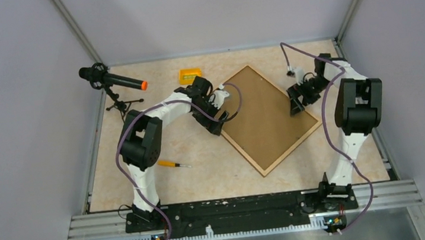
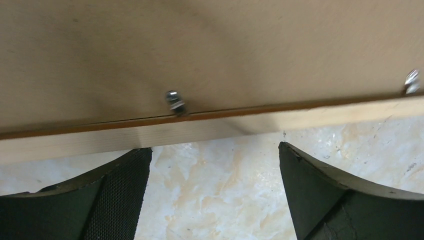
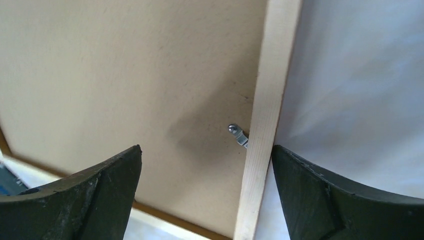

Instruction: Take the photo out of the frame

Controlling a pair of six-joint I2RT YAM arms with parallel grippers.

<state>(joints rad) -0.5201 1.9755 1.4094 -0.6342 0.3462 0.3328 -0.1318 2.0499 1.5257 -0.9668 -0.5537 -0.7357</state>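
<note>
Left tool (image 2: 214, 148) spread wide and empty, just short of the frame (image 1: 263, 114), lying back-up and askew on the surface (image 1: 203, 168) between both arms. Probably best to press one finger against the metal tab (image 2: 174, 101) and swivel it off the backing (image 2: 200, 50). Right tool (image 3: 205, 147) likewise spread, empty, over another tab (image 3: 238, 134). No sight of the photo, presumably beneath the backing.

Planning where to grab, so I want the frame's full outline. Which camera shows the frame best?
Top external: the frame lies back-up on the table, nearly its whole outline visible. Both wrist views show only a strip of its rim and fibreboard back with small metal tabs.
</note>
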